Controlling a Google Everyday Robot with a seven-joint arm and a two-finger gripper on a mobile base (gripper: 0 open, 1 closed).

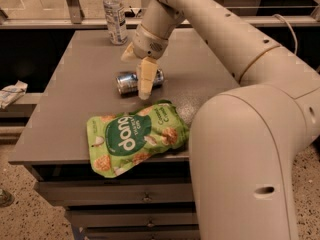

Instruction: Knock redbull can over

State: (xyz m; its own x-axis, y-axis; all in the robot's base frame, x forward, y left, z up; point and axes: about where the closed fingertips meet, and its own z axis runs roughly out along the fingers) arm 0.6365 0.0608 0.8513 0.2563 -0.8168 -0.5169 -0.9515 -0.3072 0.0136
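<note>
The redbull can (128,82), silver and blue, lies on its side on the grey table (75,114), its silver top facing left. My gripper (136,76) hangs from the arm directly over the can. Its fingers are open: one cream finger (146,80) crosses in front of the can's right half, the other (128,53) sits behind the can. The can's right end is partly hidden by the front finger.
A clear water bottle (114,15) with a white cap stands upright at the table's back edge. A green snack bag (134,138) lies flat near the front edge. My arm's large body (245,154) fills the right side. Drawers (145,198) sit below the table.
</note>
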